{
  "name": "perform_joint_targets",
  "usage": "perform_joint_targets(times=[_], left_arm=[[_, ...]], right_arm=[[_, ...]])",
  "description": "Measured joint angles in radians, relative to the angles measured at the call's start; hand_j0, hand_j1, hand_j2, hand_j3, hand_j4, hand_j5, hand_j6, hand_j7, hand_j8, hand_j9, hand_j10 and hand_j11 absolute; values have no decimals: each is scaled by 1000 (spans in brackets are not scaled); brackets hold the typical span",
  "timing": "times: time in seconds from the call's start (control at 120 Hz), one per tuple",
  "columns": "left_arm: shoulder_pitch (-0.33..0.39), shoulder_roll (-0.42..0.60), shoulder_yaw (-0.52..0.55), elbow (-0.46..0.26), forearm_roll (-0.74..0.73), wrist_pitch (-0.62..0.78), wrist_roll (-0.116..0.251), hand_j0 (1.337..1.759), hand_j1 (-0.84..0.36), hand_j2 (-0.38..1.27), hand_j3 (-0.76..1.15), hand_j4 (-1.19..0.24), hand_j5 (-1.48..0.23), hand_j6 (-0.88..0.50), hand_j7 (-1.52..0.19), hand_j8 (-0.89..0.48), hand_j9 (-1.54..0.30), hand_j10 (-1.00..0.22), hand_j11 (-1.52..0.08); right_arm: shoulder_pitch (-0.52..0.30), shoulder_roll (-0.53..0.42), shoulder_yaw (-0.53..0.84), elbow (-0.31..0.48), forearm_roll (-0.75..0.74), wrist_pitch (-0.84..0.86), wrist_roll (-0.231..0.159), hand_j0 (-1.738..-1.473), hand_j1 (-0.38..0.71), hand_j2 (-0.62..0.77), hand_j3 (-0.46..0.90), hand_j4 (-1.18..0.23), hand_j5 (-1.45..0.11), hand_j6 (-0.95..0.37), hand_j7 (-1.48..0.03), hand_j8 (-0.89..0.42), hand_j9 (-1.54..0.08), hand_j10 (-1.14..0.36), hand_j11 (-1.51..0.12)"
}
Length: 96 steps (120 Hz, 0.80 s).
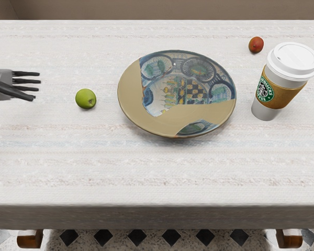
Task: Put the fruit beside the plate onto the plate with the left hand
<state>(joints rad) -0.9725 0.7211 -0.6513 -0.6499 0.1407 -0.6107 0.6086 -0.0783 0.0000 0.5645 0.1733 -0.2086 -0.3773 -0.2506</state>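
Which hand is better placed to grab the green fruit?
Left. The left hand is open, left of the green fruit, which lies left of the plate. No other arm shows.

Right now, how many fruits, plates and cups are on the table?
Fruit: 2 (green fruit, red fruit)
Plate: 1
Coffee cup: 1
Total: 4
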Motion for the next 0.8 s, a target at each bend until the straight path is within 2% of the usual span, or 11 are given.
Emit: perform_joint_targets(times=[0.142,0.275,0.4,0.533,0.592,0.667,0.8], left_arm=[[-21,-8,15,9,3,-1,1,1658,282,11,0,-55,-73,-55,-73,-55,-73,-55,-73],[-219,-113,154,9,82,-1,2,1658,280,12,0,-57,-75,-56,-75,-56,-75,-56,-75],[-294,-205,282,-13,198,-1,2,1658,271,13,0,-65,-85,-65,-85,-64,-85,-64,-85],[-422,-304,453,-43,311,36,2,1658,265,14,0,-71,-91,-71,-91,-71,-91,-70,-91],[-432,-362,526,-47,357,118,2,1658,263,14,0,-73,-93,-73,-93,-73,-93,-72,-93],[-446,-383,600,-48,408,233,2,1658,256,16,0,-80,-102,-80,-102,-80,-101,-79,-101],[-438,-444,663,-38,458,363,2,1658,239,19,0,-94,-120,-95,-120,-95,-120,-94,-120]], right_arm=[[0,0,-1,-1,0,0,0,-1658,-349,0,0,0,0,0,0,0,0,0,0],[6,0,-1,11,0,0,1,-1658,-349,0,0,0,0,-1,0,0,0,0,0],[5,0,-1,14,0,0,1,-1658,-349,0,0,0,0,-1,0,0,0,0,0],[5,0,-1,15,0,0,1,-1658,-349,0,0,0,0,0,0,0,0,0,0],[5,0,-1,15,0,0,1,-1658,-349,0,0,0,0,0,0,0,0,0,0],[5,0,-1,15,0,0,1,-1658,-349,0,0,0,0,0,0,0,0,0,0],[5,0,-2,15,0,0,1,-1658,-349,0,0,0,0,0,0,0,0,0,0]])
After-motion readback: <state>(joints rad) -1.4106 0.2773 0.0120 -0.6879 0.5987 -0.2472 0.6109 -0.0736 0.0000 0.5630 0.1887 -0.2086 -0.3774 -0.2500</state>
